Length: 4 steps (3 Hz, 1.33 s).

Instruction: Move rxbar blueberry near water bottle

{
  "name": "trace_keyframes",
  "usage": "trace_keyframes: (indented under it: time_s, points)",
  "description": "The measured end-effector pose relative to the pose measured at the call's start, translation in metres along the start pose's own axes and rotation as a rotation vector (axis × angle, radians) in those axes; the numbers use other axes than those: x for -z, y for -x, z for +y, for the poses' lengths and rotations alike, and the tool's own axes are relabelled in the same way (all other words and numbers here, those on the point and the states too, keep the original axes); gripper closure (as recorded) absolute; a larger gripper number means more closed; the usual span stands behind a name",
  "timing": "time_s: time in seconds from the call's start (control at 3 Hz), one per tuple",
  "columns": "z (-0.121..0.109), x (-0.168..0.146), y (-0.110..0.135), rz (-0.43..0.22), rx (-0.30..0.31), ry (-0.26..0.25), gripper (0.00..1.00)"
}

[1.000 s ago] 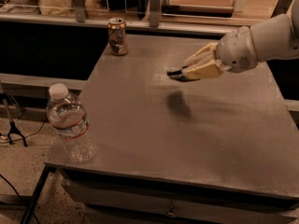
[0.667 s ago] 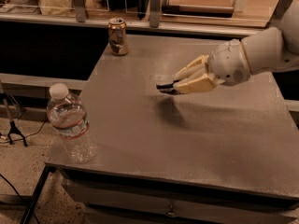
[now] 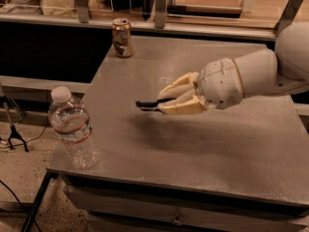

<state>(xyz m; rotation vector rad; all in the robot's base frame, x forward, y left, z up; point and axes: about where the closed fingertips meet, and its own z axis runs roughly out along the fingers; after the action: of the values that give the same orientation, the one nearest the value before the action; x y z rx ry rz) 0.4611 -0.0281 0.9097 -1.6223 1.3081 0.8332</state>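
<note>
The rxbar blueberry [image 3: 146, 104], a dark flat bar, sticks out to the left from between the cream fingers of my gripper [image 3: 164, 103], held level above the middle of the grey table [image 3: 217, 144]. The gripper is shut on it. The water bottle [image 3: 72, 128], clear with a white cap and a red and blue banded label, stands upright at the table's front left corner, well to the left of the bar and lower in the picture.
A brownish metal can [image 3: 122, 37] stands at the table's back left corner. A counter with glass panels and posts [image 3: 159, 6] runs behind the table. The floor and a cable lie off the table's left edge.
My gripper has carried the bar leftward and toward the front of the table, closer to the water bottle. The bottle and the can have not moved.
</note>
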Motion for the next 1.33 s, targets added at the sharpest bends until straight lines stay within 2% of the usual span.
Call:
trace_keyframes:
  time_s: [0.33,0.67,1.0,1.33]
  points:
    - [0.000,0.000,0.000,0.000,0.000,0.000,1.00]
    - [0.006,-0.010,-0.001,0.001,0.037,0.037,1.00]
    - [0.018,-0.037,-0.003,-0.038,0.152,0.127,1.00]
    - [0.027,-0.052,-0.003,-0.086,0.329,0.153,1.00]
